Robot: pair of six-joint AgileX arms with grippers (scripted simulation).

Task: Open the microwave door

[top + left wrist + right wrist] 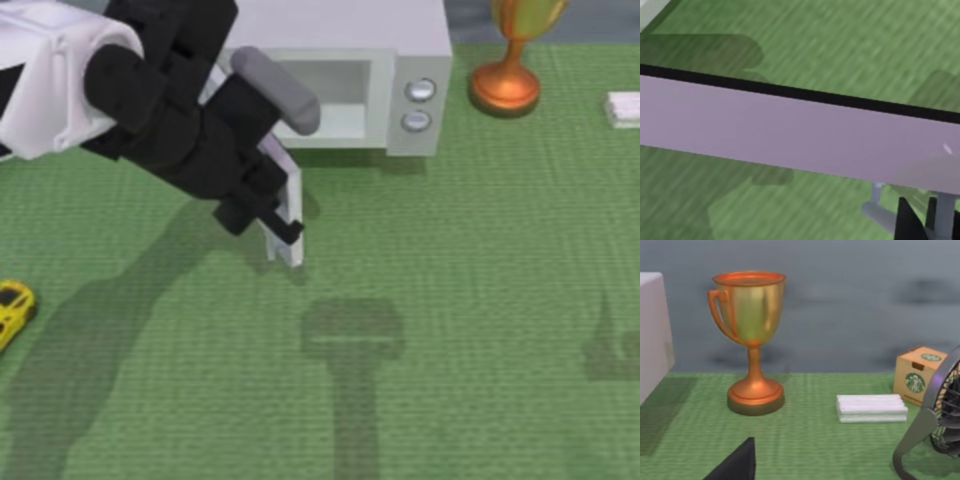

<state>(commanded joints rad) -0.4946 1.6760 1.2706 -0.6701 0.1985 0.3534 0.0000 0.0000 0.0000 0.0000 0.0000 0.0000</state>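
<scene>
Microwave (340,40): parked at the back of the green table, a bit left of centre in the top view, cavity clearly exposed, two round knobs on the panel at its right end.

Microwave door (291,215): already swung out, seen pretty much edge-on from above, sticking forward from the left end of the oven front toward the middle of the table. In the left wrist view it's seen as a wide pale band with a dark edge crossing the whole picture.

Handle bar (880,212): spotted low in the left wrist view, a slim grey bar on short posts just off the door face.

Left gripper (268,215): reached in from the upper left, black fingers set right at the door's outer end by the handle. Looks narrowly closed around the handle area, but the actual grip can't really be made out.

Right gripper: not caught in the top view; only a dark corner of it is visible in its own wrist view, so the finger state can't be told.

Trophy (508,60): gold-orange cup stood just to the right of the microwave.

Other stuff: a white folded pad (871,408), a small brown carton (918,374) and part of a fan (935,425) are seen from the right wrist; a yellow toy car (12,308) is at the table's left edge.
</scene>
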